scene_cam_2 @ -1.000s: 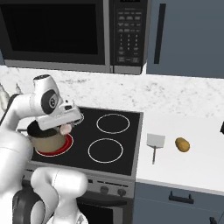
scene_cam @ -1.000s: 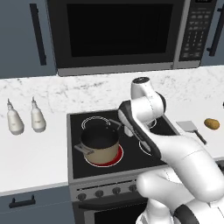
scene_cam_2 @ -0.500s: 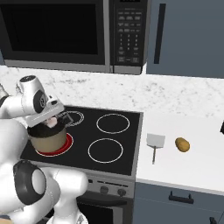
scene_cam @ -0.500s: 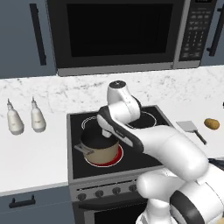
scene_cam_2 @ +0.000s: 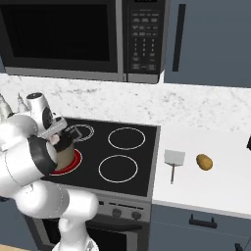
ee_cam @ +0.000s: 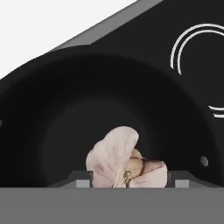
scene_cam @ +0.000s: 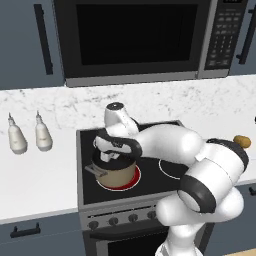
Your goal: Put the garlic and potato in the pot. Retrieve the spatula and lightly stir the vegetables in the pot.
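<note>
We see the gripper [scene_cam: 111,156] poised over the pot's mouth, fingers closed on the garlic [ee_cam: 124,162], which hangs just above the dark interior in the hand view. The pot [scene_cam: 116,174] sits on the front left burner [scene_cam: 131,183], glowing red, of the stove [scene_cam_2: 142,181]. Off to the right on the white counter [scene_cam_2: 220,188], the spatula [scene_cam_2: 173,162] lies just beside the stove; the potato [scene_cam_2: 204,162] rests near it, apart.
</note>
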You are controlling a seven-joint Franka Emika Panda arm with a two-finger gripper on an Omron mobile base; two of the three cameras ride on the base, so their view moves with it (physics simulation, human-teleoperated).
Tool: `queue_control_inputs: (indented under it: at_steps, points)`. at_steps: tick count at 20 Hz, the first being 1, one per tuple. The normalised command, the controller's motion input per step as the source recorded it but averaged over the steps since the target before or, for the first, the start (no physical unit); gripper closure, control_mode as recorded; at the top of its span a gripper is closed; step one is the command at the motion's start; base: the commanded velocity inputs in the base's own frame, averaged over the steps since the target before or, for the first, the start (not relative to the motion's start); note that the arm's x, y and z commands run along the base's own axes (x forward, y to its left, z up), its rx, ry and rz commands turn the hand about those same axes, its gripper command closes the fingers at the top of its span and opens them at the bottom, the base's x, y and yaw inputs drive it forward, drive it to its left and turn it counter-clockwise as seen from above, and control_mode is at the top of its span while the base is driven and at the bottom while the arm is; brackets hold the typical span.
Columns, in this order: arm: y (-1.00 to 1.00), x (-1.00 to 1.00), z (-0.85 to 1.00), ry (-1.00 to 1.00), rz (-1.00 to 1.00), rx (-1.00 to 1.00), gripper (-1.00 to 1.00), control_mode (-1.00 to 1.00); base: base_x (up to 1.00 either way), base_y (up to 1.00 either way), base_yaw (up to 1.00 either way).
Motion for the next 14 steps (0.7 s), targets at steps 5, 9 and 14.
queue_control_inputs:
  at_steps: [5, 9, 14]
  points:
    - [0.14, 0.0, -0.36, 0.0, 0.0, 0.0, -1.0, -1.0, 0.0, 0.0, 0.0]
    - [0.0, 0.0, 0.01, 0.0, 0.0, 0.04, -1.0, -1.0, 0.0, 0.0, 0.0]
    - [-0.22, -0.15, 0.36, -0.06, 0.0, 0.0, -1.0, -1.0, 0.0, 0.0, 0.0]
